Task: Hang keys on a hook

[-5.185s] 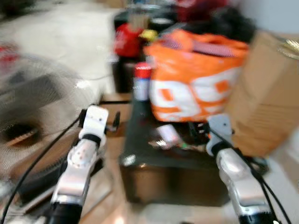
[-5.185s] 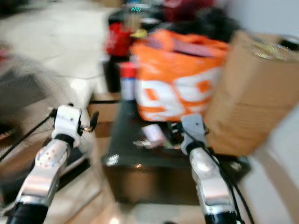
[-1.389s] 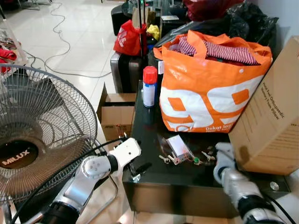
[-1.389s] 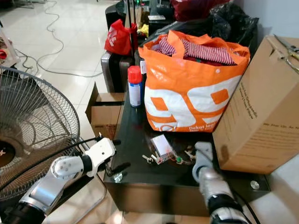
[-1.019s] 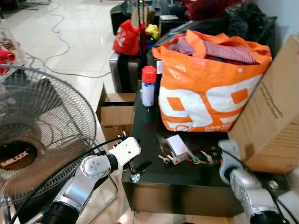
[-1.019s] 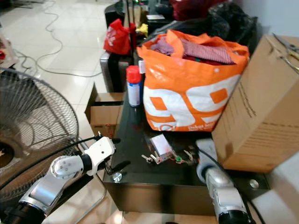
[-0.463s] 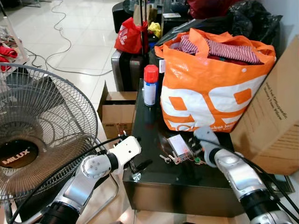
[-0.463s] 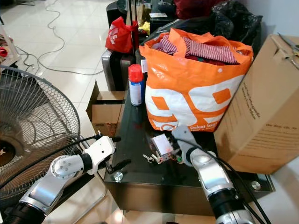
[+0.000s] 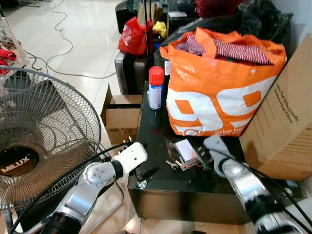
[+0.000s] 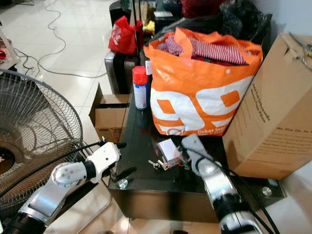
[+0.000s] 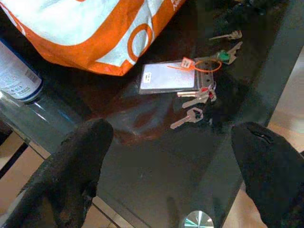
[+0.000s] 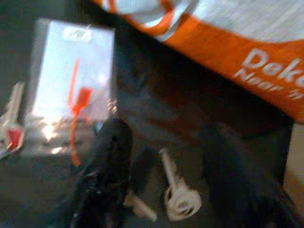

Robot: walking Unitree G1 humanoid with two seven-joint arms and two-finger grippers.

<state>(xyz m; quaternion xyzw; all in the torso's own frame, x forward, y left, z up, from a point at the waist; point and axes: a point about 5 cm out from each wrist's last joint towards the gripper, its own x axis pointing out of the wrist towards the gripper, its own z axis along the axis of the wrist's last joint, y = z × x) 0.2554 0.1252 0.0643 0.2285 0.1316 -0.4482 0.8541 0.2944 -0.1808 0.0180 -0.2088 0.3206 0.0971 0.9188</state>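
Observation:
A bunch of keys with a clear card holder and an orange tag lies on the black glass table, in front of the orange bag. My right gripper is open and down at the keys, with one loose silver key lying between its fingers. Its white wrist sits just right of the bunch. My left gripper is open at the table's near-left corner, apart from the keys, with nothing between its fingers.
An orange bag full of clothes stands behind the keys. A large cardboard box is on the right, a red-capped spray can at the back left. A standing fan is at the left, an open carton on the floor.
My right gripper has swung in from the right of the table, beside the cardboard box, to the keys, and is still moving there. The left arm has moved lower.

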